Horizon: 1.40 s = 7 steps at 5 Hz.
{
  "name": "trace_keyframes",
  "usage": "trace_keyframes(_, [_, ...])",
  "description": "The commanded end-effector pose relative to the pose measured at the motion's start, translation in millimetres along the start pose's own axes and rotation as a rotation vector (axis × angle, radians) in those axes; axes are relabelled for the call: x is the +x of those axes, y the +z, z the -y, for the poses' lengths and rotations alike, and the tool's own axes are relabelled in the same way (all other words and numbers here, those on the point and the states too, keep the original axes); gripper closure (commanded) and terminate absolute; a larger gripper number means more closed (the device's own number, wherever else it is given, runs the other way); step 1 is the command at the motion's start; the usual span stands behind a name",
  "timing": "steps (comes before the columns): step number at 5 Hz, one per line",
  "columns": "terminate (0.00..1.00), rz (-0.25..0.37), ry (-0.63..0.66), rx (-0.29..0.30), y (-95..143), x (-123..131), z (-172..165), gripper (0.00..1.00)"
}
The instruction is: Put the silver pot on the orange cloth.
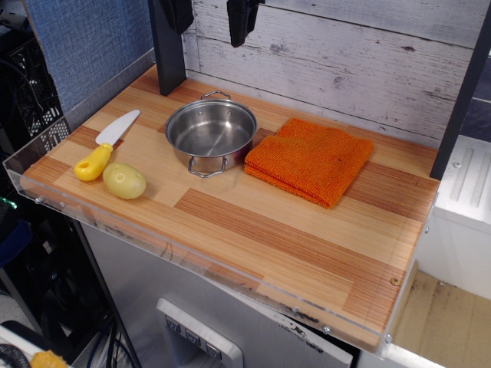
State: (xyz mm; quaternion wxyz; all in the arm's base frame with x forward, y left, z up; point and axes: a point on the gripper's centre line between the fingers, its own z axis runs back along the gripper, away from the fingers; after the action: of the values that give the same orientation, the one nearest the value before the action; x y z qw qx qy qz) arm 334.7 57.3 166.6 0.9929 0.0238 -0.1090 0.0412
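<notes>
The silver pot [211,136] stands upright and empty on the wooden table, left of centre, with one wire loop handle facing the wall and one facing the front. The orange cloth [309,159] lies flat and folded just right of the pot, and its left edge almost touches the pot. My gripper [242,19] is a black shape hanging at the top edge, high above the table and behind the pot and cloth. It is mostly cut off by the frame, so I cannot tell how its jaws stand. It holds nothing that I can see.
A knife with a yellow handle and white blade [107,144] and a yellow potato [124,181] lie at the left. A black post [167,54] stands at the back left. A clear plastic rim [46,149] edges the table. A whitewashed plank wall [345,61] is behind.
</notes>
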Motion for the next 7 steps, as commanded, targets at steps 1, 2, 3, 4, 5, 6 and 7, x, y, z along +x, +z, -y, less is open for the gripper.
trace_keyframes(1, [0.00, 0.000, 0.000, 0.000, 0, 0, 0, 0.00])
trace_keyframes(2, [0.00, -0.049, 0.058, 0.026, -26, -9, -30, 0.00])
trace_keyframes(3, [0.00, -0.066, 0.112, 0.039, -39, -14, -54, 0.00])
trace_keyframes(4, [0.00, -0.065, 0.156, 0.062, -50, -20, -78, 0.00])
trace_keyframes(5, [0.00, -0.078, 0.194, 0.071, -77, -16, -92, 0.00])
trace_keyframes(6, [0.00, -0.104, 0.189, 0.040, -99, -1, -90, 0.00])
trace_keyframes(7, [0.00, -0.108, 0.150, 0.039, -112, 17, -80, 0.00])
